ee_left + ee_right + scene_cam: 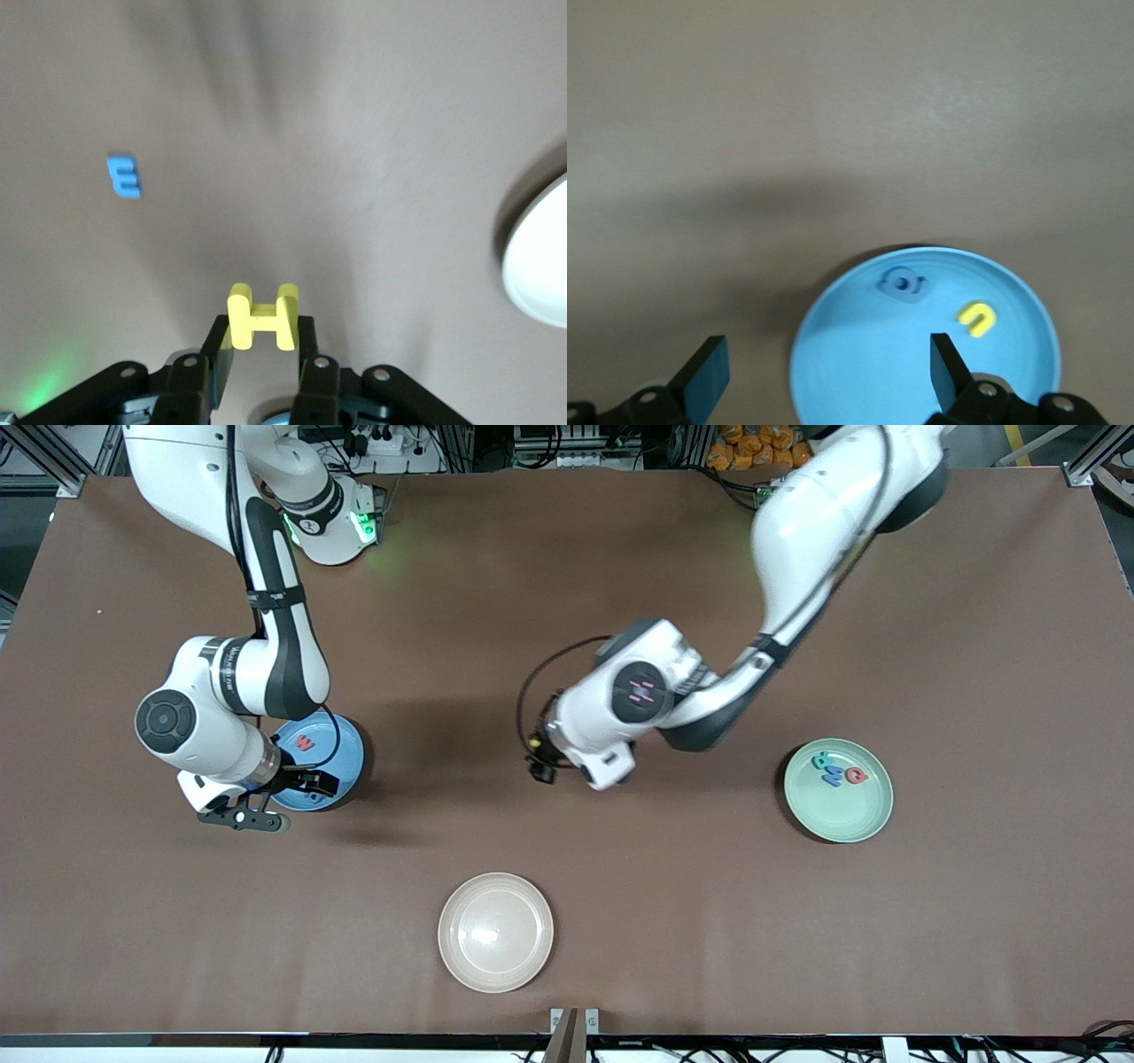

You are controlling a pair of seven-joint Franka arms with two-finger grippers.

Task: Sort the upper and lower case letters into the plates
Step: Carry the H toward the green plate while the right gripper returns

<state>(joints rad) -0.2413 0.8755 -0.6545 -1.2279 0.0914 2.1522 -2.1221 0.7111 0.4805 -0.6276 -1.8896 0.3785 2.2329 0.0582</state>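
Observation:
My left gripper (263, 341) is shut on a yellow letter H (263, 316) and holds it up over the bare middle of the table; in the front view that left gripper (542, 766) hides the H. A blue letter E (125, 175) lies flat on the table. My right gripper (828, 372) stands open over the rim of the glossy blue plate (877, 354), which holds a blue letter (904, 284) and a yellow letter (976, 318). A red letter (306, 742) also shows in the blue plate (341, 748). The mint green plate (837, 810) holds teal, blue and red letters (837, 772).
A cream-beige round plate (495, 931) sits near the front edge of the table, nearer to the camera than both grippers. A pale plate rim (540, 257) shows at the edge of the left wrist view.

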